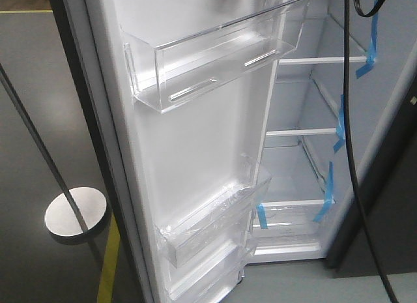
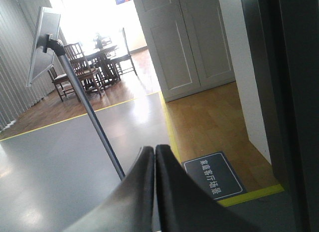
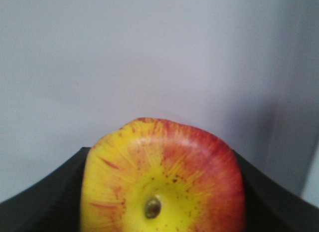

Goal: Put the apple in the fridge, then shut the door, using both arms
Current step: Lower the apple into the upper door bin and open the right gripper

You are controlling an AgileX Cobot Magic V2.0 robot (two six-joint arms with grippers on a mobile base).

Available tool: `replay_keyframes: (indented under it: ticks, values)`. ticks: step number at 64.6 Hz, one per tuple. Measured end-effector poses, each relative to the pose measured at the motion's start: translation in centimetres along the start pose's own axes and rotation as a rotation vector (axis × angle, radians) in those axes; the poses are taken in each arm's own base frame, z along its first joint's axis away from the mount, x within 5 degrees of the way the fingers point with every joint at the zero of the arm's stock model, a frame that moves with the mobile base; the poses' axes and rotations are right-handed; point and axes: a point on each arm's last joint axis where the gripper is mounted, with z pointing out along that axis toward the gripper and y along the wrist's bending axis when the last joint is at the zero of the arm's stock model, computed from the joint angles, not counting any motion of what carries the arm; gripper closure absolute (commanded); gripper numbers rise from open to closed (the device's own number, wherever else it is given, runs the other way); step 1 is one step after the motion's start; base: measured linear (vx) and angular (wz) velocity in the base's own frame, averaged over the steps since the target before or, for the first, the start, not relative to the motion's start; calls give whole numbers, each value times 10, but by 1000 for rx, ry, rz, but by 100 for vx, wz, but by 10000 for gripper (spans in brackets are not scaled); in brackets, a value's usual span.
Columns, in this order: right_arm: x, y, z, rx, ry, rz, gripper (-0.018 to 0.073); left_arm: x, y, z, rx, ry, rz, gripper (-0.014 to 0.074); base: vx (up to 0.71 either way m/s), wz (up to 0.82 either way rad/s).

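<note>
Right gripper (image 3: 160,153) grasped the apple (image 3: 164,179); left gripper (image 2: 155,151) sat clenched on nothing; the door (image 1: 195,140) stood open at nine o'clock of the fridge (image 1: 296,101)

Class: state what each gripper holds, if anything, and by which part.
Right gripper holds the apple by its two sides. Left gripper is shut, holding nothing.

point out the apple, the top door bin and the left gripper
apple (image 3: 164,167), right wrist view, skin above the dimple
top door bin (image 1: 215,58), front view, clear front wall
left gripper (image 2: 154,151), left wrist view, between the shut fingertips
</note>
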Motion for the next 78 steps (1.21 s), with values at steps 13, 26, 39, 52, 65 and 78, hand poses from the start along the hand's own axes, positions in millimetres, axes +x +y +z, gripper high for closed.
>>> replay_keyframes:
  ticks: [13, 26, 39, 52, 65, 78]
  values:
    - [4, -1, 0, 10, 48, -4, 69, 0, 0, 0, 0, 0, 0, 603, 0, 0]
    - [5, -1, 0, 14, 57, 7, -97, 0, 0, 0, 0, 0, 0, 603, 0, 0]
    - [5, -2, 0, 18, 54, 12, -74, 0, 0, 0, 0, 0, 0, 603, 0, 0]
    - [0, 1, -4, 22, 41, 11, 41, 0, 0, 0, 0, 0, 0, 603, 0, 0]
    - [-29, 26, -37, 2, -19, -40, 319, 0, 0, 0, 0, 0, 0, 603, 0, 0]
    - [-55, 64, -80, -64, -27, -137, 573, 0, 0, 0, 0, 0, 0, 603, 0, 0]
